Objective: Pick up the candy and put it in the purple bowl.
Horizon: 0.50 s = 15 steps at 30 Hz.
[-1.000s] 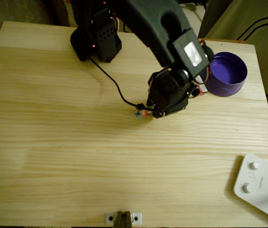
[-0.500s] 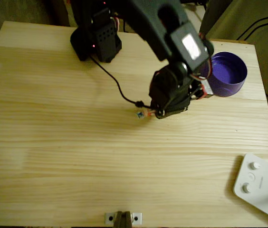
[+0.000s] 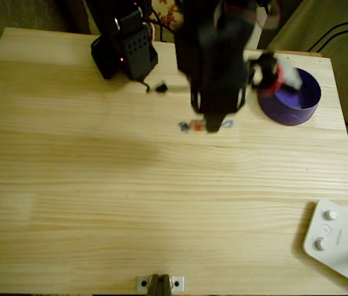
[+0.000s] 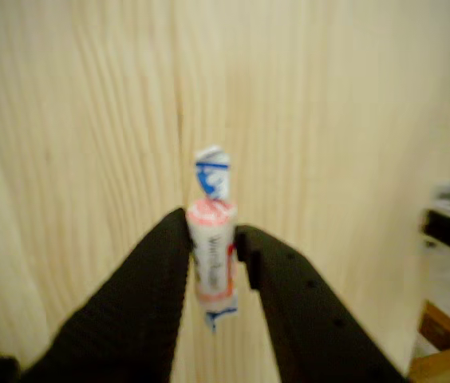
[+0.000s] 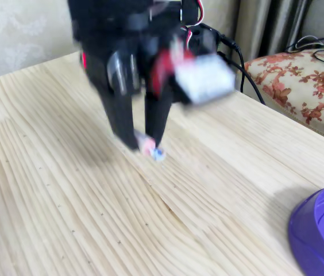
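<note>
Candy (image 4: 211, 259) is up off the counter (image 3: 161, 203) now, pinched tight in your fingers (image 4: 165, 271).
It moved from frame mid toward the purple bowl (image 3: 294, 98), upper right in overhead view. Next: carry it over & drop.

Your gripper (image 5: 142, 138) points down over the table (image 5: 64, 195), motion-blurred, its two black fingers (image 5: 122, 118) pinching the candy (image 5: 149, 147) at their tips. One bluish wrapper end sticks out. You have the bowl (image 5: 321, 236) at lower right, well apart.
</note>
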Available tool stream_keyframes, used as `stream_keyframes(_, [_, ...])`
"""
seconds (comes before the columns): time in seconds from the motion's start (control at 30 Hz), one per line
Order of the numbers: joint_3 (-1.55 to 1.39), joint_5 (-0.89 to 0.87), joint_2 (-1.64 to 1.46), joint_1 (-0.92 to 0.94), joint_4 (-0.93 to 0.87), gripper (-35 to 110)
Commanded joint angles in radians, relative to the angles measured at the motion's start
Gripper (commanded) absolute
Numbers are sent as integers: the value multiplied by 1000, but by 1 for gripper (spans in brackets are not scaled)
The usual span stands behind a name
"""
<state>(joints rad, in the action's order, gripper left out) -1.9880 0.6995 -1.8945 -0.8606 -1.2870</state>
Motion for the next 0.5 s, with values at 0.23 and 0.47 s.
stream_keyframes(0.23, [87, -255, -428, -261, -11, 4])
stream_keyframes(0.47, [276, -333, -359, -476, -26, 4])
